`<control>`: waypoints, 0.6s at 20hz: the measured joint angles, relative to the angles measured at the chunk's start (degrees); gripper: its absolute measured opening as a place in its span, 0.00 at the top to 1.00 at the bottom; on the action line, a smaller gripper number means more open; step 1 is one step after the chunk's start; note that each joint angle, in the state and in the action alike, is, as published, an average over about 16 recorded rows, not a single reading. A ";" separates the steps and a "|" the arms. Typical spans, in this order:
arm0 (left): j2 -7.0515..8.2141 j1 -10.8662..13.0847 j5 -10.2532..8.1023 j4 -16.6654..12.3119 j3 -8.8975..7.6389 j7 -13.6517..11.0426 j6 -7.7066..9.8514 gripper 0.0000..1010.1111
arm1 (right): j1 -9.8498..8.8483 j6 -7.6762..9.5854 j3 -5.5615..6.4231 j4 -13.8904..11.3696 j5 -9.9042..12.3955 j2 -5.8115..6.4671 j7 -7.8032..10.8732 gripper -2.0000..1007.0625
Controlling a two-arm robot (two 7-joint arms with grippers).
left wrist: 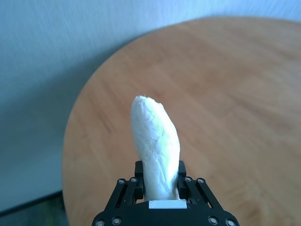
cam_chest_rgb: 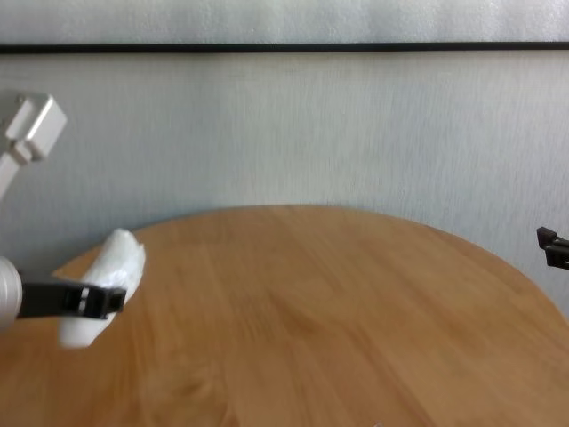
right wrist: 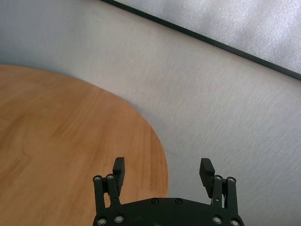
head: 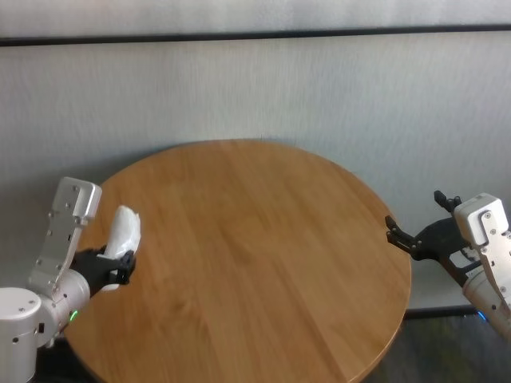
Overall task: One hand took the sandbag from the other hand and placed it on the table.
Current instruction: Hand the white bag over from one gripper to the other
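The small white lumpy sandbag [left wrist: 156, 148], seemingly soft and dense, is gripped low by the green-ringed left gripper [left wrist: 159, 184]; its free upper end is best taken by the spread, empty blue-ringed right gripper [right wrist: 162, 170].

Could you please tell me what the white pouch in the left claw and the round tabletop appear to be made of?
The small white lumpy pouch looks like thin plastic film or coated fabric: it is crinkled and slightly shiny, though the filling is hidden. The left claw is shut on its lower end. The round light-brown tabletop looks like wood or wood veneer, with visible grain streaks and a smooth, low-sheen finish.
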 joint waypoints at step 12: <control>0.77 1.88 -3.63 -4.03 -1.11 -9.53 -9.27 0.59 | 0.00 0.00 0.00 0.00 0.00 0.00 0.00 0.01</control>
